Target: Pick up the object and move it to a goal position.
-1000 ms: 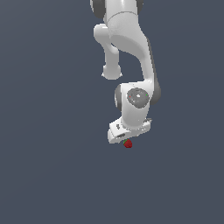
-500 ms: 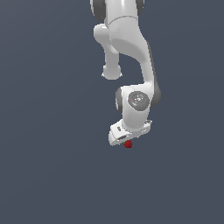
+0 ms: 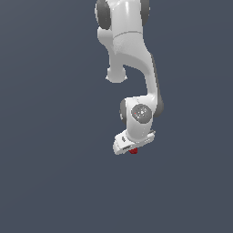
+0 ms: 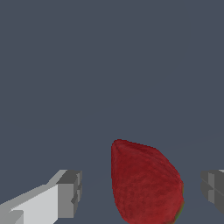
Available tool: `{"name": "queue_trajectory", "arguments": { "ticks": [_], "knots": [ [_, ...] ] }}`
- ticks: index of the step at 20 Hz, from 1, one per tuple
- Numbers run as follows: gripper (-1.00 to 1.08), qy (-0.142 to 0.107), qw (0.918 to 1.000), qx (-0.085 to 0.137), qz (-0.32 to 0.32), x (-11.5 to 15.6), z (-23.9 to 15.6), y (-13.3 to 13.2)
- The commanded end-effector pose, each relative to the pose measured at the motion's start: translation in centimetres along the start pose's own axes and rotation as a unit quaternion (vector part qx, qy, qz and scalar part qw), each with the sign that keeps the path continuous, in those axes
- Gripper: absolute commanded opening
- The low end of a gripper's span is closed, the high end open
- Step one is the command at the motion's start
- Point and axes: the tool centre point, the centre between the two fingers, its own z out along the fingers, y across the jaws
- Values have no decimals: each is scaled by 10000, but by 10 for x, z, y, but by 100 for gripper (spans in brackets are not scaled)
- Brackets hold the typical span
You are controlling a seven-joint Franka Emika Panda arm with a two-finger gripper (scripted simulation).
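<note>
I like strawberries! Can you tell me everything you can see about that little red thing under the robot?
The strawberry is a small deep-red lump, wide at one end and narrowing to a rounded tip, with a dull, faintly dimpled skin and a sliver of green showing at its edge. In the wrist view it sits between the gripper's two grey fingertips, with a gap on each side, so the open jaws do not touch it. In the exterior view it is a tiny red speck peeking out just beneath the white hand.
</note>
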Motion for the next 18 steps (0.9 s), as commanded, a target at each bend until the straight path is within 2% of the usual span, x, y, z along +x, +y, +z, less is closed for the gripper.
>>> {"name": "queue_trajectory", "arguments": {
  "ticks": [1, 3, 4, 18],
  "knots": [
    [100, 9, 10000, -3, -2, 1, 4, 0],
    [100, 9, 10000, -3, -2, 2, 4, 0],
    [-100, 9, 10000, -3, -2, 2, 4, 0],
    [-100, 9, 10000, -3, -2, 0, 1, 1]
  ]
}}
